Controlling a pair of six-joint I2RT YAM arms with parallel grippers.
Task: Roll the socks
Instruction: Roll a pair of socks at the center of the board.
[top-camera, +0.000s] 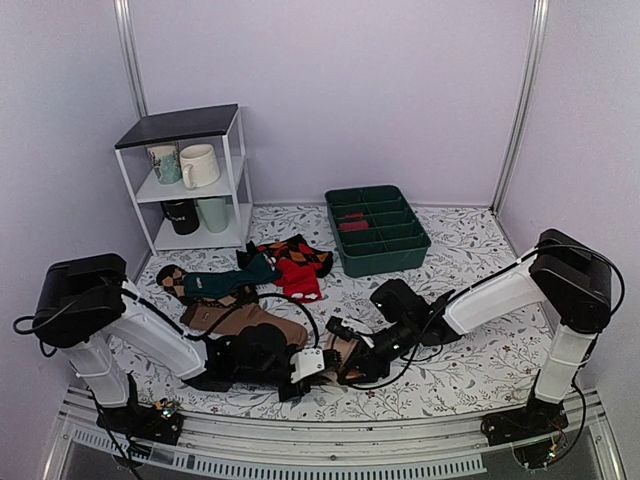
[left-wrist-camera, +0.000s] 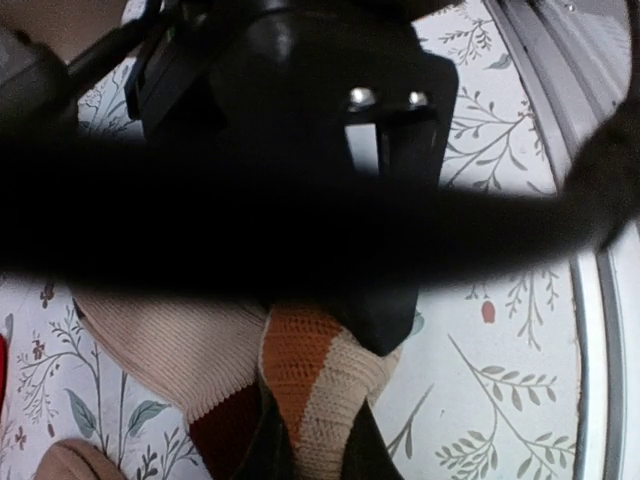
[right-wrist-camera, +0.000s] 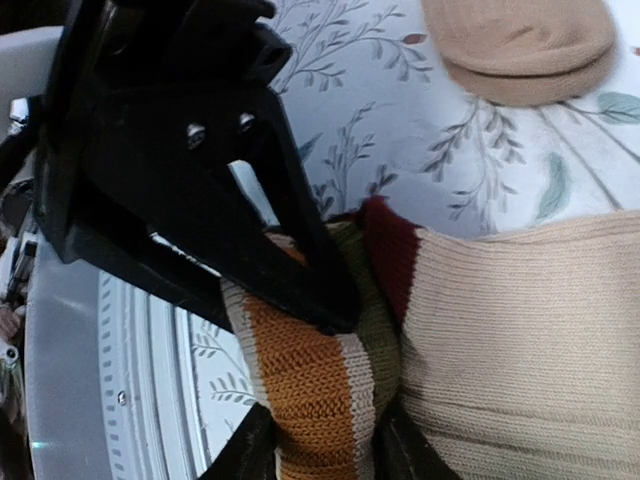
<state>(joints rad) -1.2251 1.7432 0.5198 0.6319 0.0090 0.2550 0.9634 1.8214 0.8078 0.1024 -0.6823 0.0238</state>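
The socks (top-camera: 338, 352) lie at the near middle of the mat, mostly hidden by both arms in the top view. In the left wrist view the striped foot (left-wrist-camera: 310, 385), orange, cream and maroon, sits between the fingers of my left gripper (left-wrist-camera: 312, 450), which is shut on it. In the right wrist view the same striped part (right-wrist-camera: 315, 385) sits between the fingers of my right gripper (right-wrist-camera: 318, 450), part open and opening, with the beige leg (right-wrist-camera: 520, 340) to the right. The two grippers (top-camera: 318, 362) (top-camera: 352, 352) meet tip to tip over the socks.
A plain brown sock (top-camera: 250, 318) lies just behind my left arm; its toe shows in the right wrist view (right-wrist-camera: 525, 45). Argyle and dark socks (top-camera: 290, 262) lie farther back. A green divided bin (top-camera: 376, 228) stands at the back; a white shelf with mugs (top-camera: 190, 180) at back left.
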